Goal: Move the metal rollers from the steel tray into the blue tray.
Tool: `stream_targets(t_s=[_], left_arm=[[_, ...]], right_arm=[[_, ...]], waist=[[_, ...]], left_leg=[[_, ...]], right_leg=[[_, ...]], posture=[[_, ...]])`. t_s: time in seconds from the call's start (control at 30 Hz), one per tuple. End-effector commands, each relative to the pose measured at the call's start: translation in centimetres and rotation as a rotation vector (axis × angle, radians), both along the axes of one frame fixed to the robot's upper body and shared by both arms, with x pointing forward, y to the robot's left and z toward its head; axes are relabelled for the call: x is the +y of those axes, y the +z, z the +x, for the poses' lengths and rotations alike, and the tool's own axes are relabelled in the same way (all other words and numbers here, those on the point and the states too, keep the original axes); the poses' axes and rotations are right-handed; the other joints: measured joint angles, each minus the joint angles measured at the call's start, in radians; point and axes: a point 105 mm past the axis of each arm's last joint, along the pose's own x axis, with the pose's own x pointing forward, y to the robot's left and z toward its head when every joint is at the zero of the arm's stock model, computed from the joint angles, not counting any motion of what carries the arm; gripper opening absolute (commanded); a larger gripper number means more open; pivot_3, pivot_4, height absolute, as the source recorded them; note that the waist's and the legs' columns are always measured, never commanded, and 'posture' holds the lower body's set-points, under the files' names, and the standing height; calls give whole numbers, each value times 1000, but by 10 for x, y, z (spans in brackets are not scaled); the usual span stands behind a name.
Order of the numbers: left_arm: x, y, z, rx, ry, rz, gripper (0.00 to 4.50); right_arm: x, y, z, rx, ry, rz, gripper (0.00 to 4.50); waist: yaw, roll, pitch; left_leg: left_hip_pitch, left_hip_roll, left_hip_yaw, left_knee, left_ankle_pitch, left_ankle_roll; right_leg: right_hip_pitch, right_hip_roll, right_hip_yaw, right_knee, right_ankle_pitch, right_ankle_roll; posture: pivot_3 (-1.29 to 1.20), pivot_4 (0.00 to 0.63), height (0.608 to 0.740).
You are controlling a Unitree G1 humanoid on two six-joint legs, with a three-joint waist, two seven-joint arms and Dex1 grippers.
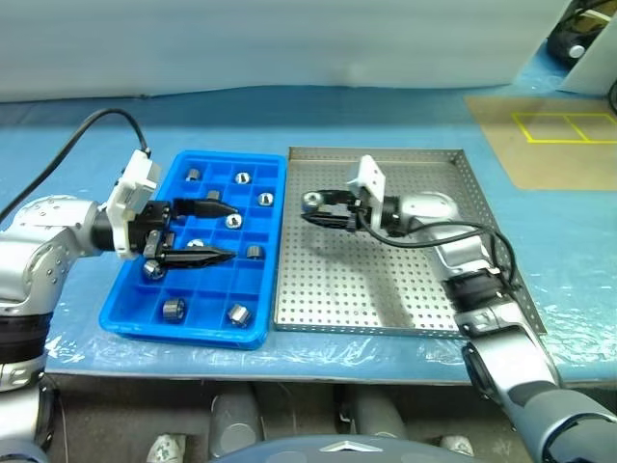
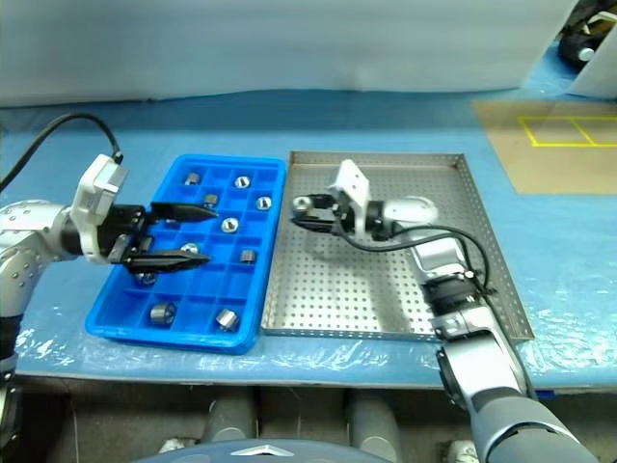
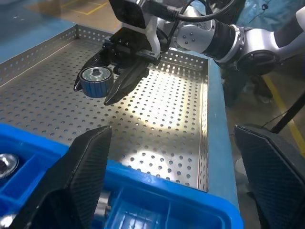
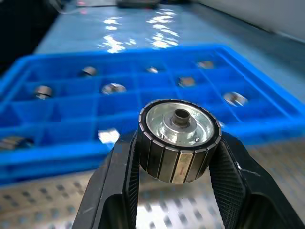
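Observation:
The blue tray (image 1: 275, 280) lies on the left, with several metal rollers (image 1: 238, 314) in its square compartments. Beside it on the right lies the steel tray (image 1: 386, 289), its perforated floor bare. My right gripper (image 1: 310, 208) hovers over the steel tray's left part, near the blue tray, shut on one roller (image 4: 180, 138). That roller sits between the two fingers, hollow end facing the wrist camera. My left gripper (image 1: 198, 231) is open above the middle of the blue tray, pointing toward the steel tray, with nothing between its fingers (image 3: 86, 171).
The trays rest on a table with a blue plastic cover (image 1: 559, 270). A brown sheet marked with yellow tape (image 1: 554, 135) lies at the back right. A black cable (image 1: 87, 125) loops from my left arm. The table's front edge runs just below the trays.

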Motion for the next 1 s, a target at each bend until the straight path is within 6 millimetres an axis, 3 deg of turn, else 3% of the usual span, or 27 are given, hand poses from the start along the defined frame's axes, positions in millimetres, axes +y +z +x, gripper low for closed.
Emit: stream_targets(t_s=[0.03, 0.3, 0.5, 0.7, 1.0], left_arm=[[6, 17, -15, -61, 48, 4, 4345], [10, 15, -44, -40, 168, 1, 4345], [9, 16, -53, -40, 207, -5, 4345], [7, 17, -55, -43, 225, -14, 4345], [6, 16, -49, -43, 209, -21, 4345]], right_arm=[[33, 1, -20, -10, 204, -9, 1675], [78, -22, -53, 56, 425, -5, 1675], [98, -41, -56, 101, 446, -14, 1675], [96, -50, -35, 89, 376, -42, 1675], [87, -53, -30, 70, 358, -52, 1675]], waist=[[18, 0, 0], [85, 0, 0], [102, 0, 0], [119, 0, 0], [120, 0, 0]], left_leg=[[0, 0, 0, 0, 0, 0], [-3, 2, -4, -1, 0, -1], [-3, 3, -4, -2, 2, -3], [-3, 3, -5, -2, 2, -3], [-3, 3, -5, -2, 2, -4]], right_leg=[[0, 0, 0, 0, 0, -1], [0, -1, -4, 0, -2, -3], [0, -1, -4, 2, -2, -3], [0, -1, -5, 2, -2, -3], [0, 0, -5, 1, -2, -3]], posture=[[211, 150, 740], [364, 150, 740], [412, 150, 740], [425, 150, 740], [383, 150, 740]])
